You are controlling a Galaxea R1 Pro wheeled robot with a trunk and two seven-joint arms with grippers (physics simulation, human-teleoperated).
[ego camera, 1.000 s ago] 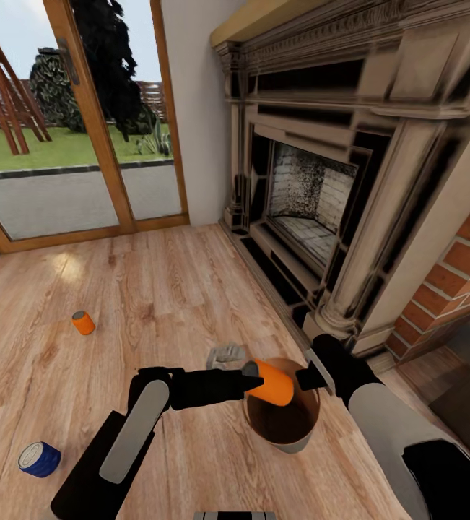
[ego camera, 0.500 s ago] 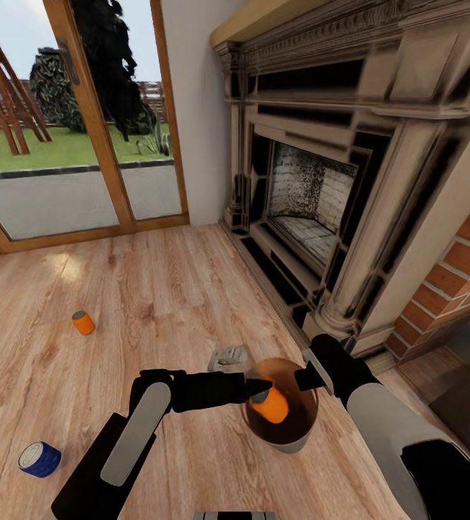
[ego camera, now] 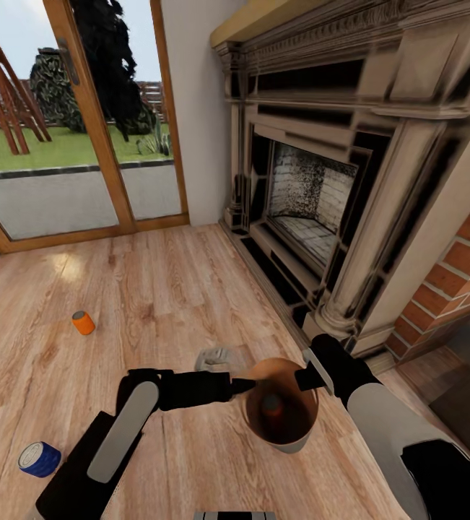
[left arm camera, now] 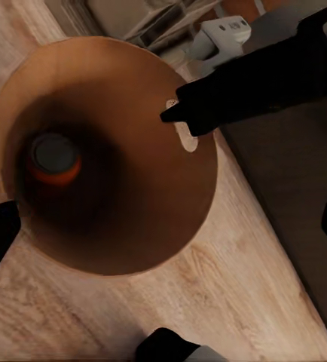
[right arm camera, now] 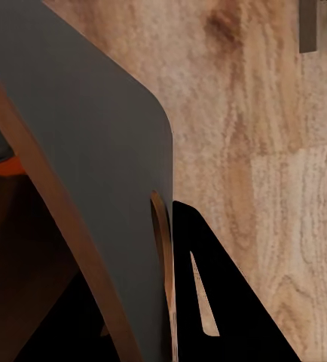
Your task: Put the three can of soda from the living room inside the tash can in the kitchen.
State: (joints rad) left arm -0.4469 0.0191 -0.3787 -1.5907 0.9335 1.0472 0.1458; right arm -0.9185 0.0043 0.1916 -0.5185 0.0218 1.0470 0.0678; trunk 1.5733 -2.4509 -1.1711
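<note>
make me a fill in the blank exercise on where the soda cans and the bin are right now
1. One orange can stands upright inside the ____.
2. The right end effector grips the trash can by its ____.
3. The can lying by the glass door is ____ in colour.
4. The dark blue can rests on the ____.

Missing words: trash can; rim; orange; floor

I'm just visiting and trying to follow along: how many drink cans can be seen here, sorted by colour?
Orange soda cans: 2, one inside the trash can at, one on the floor at
Blue soda cans: 1, on the floor at
Total: 3 cans
</note>
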